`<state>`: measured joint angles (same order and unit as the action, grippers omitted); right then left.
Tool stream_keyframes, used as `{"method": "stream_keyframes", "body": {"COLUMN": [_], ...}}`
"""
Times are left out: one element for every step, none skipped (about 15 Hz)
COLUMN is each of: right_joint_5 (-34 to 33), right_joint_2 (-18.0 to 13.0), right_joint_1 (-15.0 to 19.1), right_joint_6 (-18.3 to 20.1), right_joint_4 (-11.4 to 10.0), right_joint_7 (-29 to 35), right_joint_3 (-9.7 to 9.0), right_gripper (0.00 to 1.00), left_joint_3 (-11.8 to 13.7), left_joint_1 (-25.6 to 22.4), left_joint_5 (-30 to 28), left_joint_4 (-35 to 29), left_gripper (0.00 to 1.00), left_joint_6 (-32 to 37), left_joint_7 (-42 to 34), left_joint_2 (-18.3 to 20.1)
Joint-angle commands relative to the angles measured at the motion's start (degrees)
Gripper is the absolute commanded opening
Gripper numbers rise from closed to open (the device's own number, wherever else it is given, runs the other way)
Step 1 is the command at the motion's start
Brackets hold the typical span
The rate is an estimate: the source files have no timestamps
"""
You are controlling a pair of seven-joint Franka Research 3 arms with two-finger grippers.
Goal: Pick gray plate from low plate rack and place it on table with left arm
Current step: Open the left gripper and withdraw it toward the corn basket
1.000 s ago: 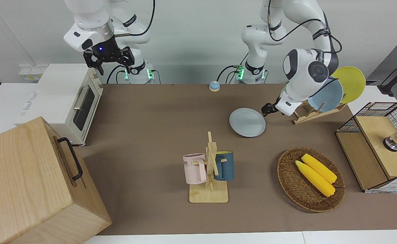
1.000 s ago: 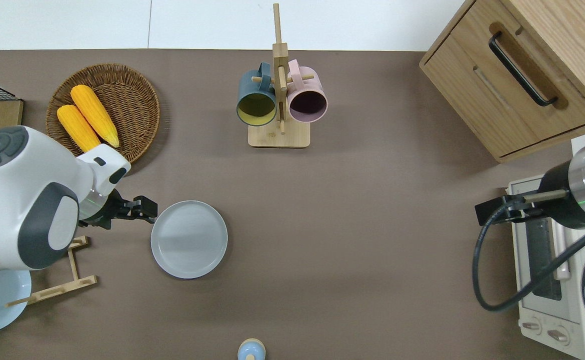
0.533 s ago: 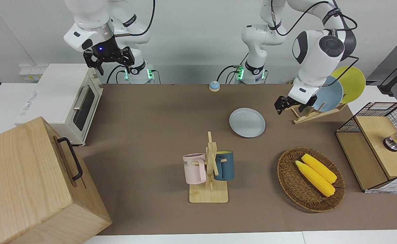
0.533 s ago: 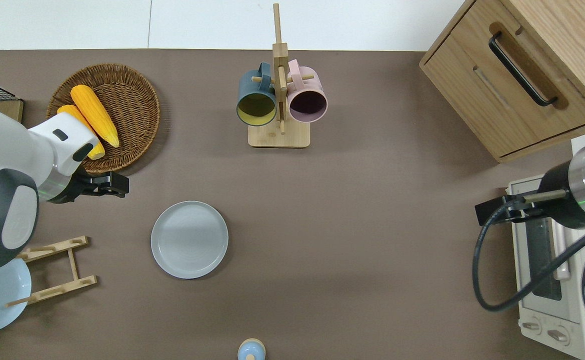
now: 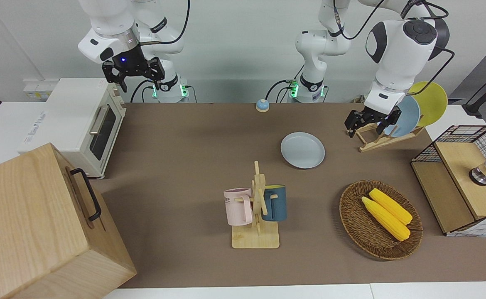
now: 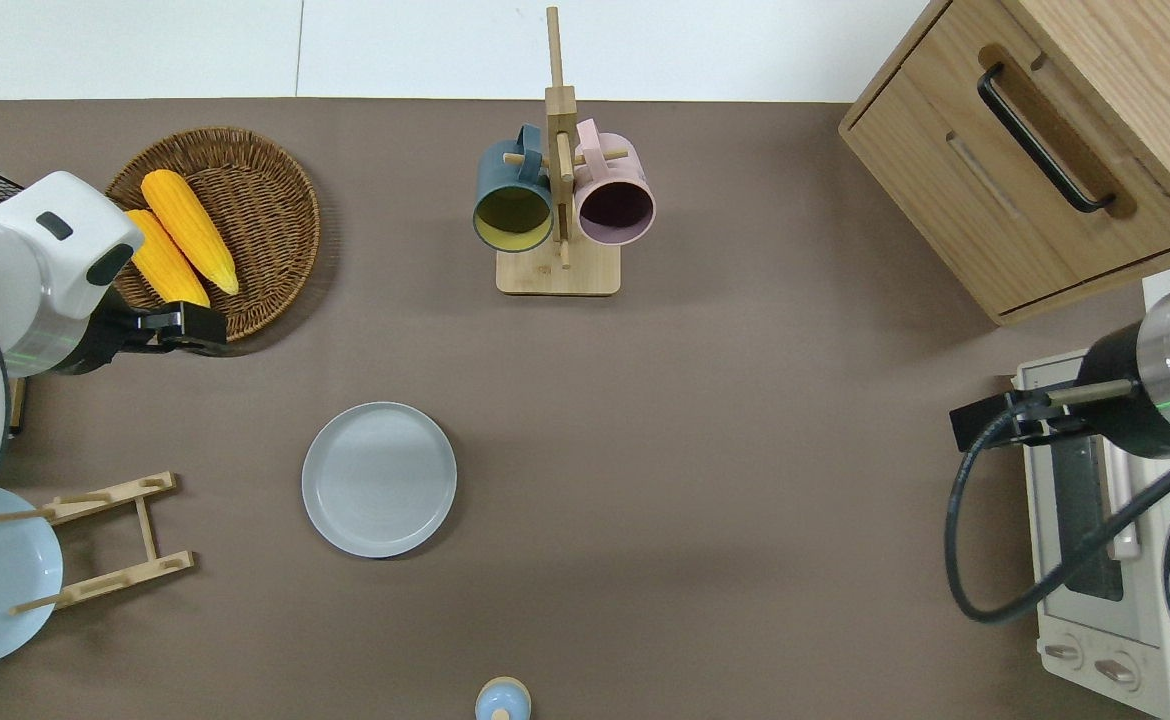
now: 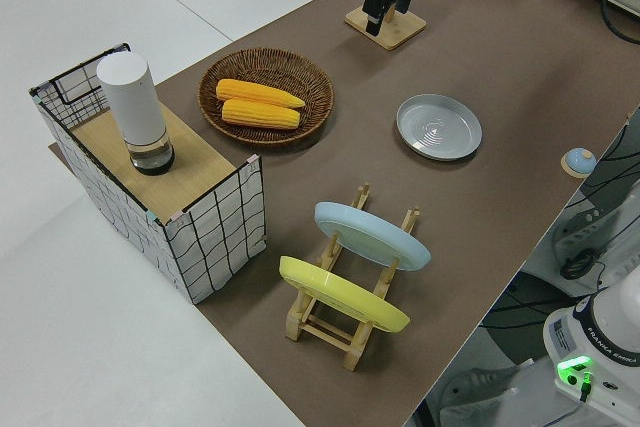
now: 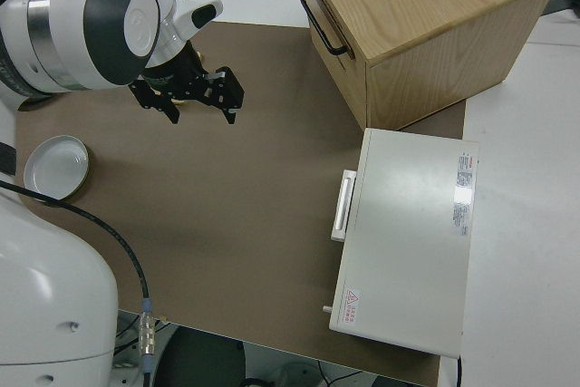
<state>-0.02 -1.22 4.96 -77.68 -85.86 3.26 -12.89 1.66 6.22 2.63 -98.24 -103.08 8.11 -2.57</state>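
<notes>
The matte brown table (image 5: 185,137) carries the whole scene. In the front view the gray plate (image 5: 302,150) lies flat on it, well apart from the left gripper (image 5: 371,120), whose fingers are spread and hold nothing. Just beside and below those fingers stands the low plate rack (image 5: 376,143), with the sky-blue plate (image 5: 405,116) and the yellow plate (image 5: 432,101) leaning in it. The right arm is parked.

From overhead, the fingers (image 6: 207,328) hang over the rim of the wicker basket (image 6: 275,200). The gray plate lies nearer the robots than they do and toward the right arm's end, with bare table all round it.

The left side view shows the gripper high up, the plate sitting level below it and apart from the rack.

In the right side view the two fingers (image 8: 227,101) are plainly wide apart, the plate off to one side of them.

As I judge it, the placing is done and only the retreat is left. To do that well, keep the fingers apart, gain height before swinging home, and choose a path that passes clear of the leaning sky-blue plate and of the corn (image 6: 190,230) under the fingers.
</notes>
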Motion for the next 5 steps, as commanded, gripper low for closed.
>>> {"method": "stream_keyframes", "body": {"right_joint_5": [0.2, 0.2, 0.2, 0.2, 0.2], "right_joint_2": [-0.3, -0.3, -0.3, -0.3, -0.3], "right_joint_1": [0.8, 0.8, 0.8, 0.8, 0.8], "right_joint_6": [0.9, 0.9, 0.9, 0.9, 0.9], "right_joint_4": [0.3, 0.3, 0.3, 0.3, 0.3], "right_joint_7": [-0.2, -0.2, -0.2, -0.2, -0.2], "right_joint_3": [-0.38, -0.38, -0.38, -0.38, -0.38], "right_gripper": [0.987, 0.987, 0.987, 0.990, 0.990], "left_joint_3": [-0.1, -0.1, -0.1, -0.2, -0.2], "left_joint_1": [-0.2, -0.2, -0.2, -0.1, -0.2], "left_joint_5": [0.3, 0.5, 0.9, 0.9, 0.3], "left_joint_4": [0.8, 0.8, 0.8, 0.8, 0.8], "left_gripper": [1.00, 1.00, 1.00, 1.00, 1.00], "left_joint_6": [0.2, 0.4, 0.5, 0.6, 0.6], "left_joint_7": [-0.3, 0.2, 0.4, 0.5, 0.6], "left_joint_2": [-0.3, -0.5, -0.5, -0.5, -0.4]}}
